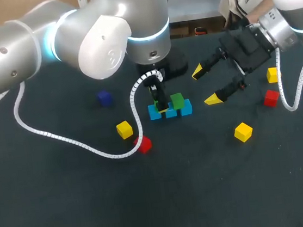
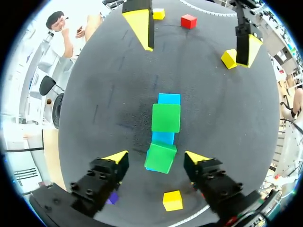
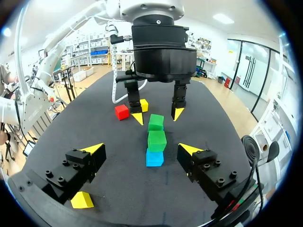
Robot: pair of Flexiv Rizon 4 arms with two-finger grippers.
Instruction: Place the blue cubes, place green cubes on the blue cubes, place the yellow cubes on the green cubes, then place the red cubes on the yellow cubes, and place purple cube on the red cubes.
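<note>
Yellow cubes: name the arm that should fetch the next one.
Right, probably. The right fingers hang open and free, with a small yellow cube lying close by; the open left fingers straddle a green cube on the blue cubes.

the table (image 1: 69, 210) is one broad top under a dark, matte charcoal covering. it lies beneath the left gripper (image 1: 160, 102) and the right gripper (image 1: 205, 86) and runs on well past both, ahead of them and out to either side. the covering looks a little fuzzy, like felt or a mat. in the left wrist view a darker, blotchy patch (image 2: 135, 116) sits on it just ahead of the left gripper. in the right wrist view the same dark sheet stretches away ahead of the right gripper and narrows toward its far edge. in the head view that edge shows beyond the right gripper.
</note>
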